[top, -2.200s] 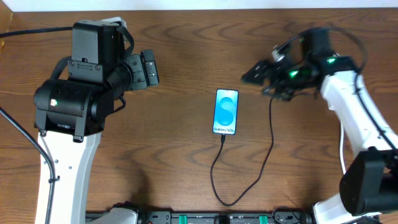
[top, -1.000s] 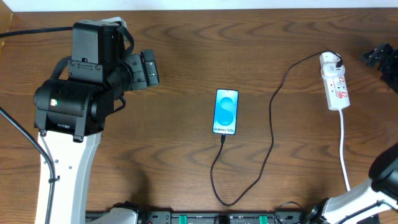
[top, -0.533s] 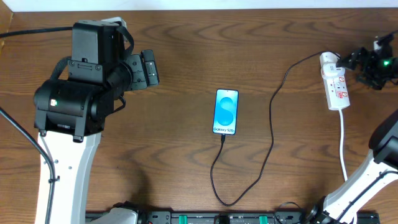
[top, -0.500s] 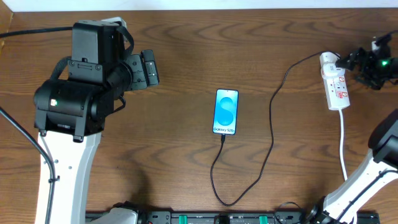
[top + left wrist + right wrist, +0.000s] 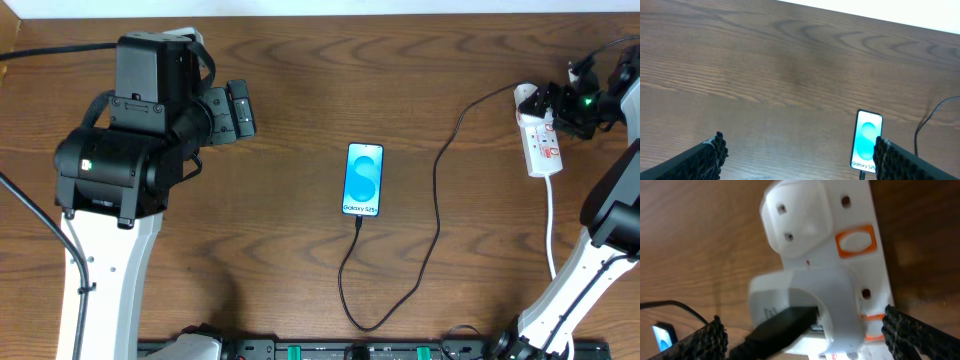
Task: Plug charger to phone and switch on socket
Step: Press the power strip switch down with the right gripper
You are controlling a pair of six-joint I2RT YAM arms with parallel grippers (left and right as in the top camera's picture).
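The phone [image 5: 364, 180] lies screen up mid-table, its blue screen lit; it also shows in the left wrist view [image 5: 867, 140]. The black charger cable [image 5: 437, 210] runs from the phone's near end, loops toward the front edge, then goes up to the white power strip [image 5: 540, 140] at the right. In the right wrist view its black plug [image 5: 785, 325] sits in a white adapter [image 5: 805, 292] on the strip [image 5: 840, 235], next to an orange-red switch [image 5: 855, 241]. My right gripper [image 5: 562, 105] [image 5: 805, 332] is open, its fingers either side of the adapter. My left gripper [image 5: 240, 110] [image 5: 800, 155] is open and empty, far left.
The strip's white cord [image 5: 552, 230] runs down the right side to the front edge. The left arm's bulk [image 5: 125, 150] covers the table's left part. The table's back edge [image 5: 320, 14] lies just beyond the strip.
My right gripper left the table's middle and swung to the right edge, uncovering the strip with the cable plugged in. It has since moved left onto the strip's far end. The left arm stayed still.
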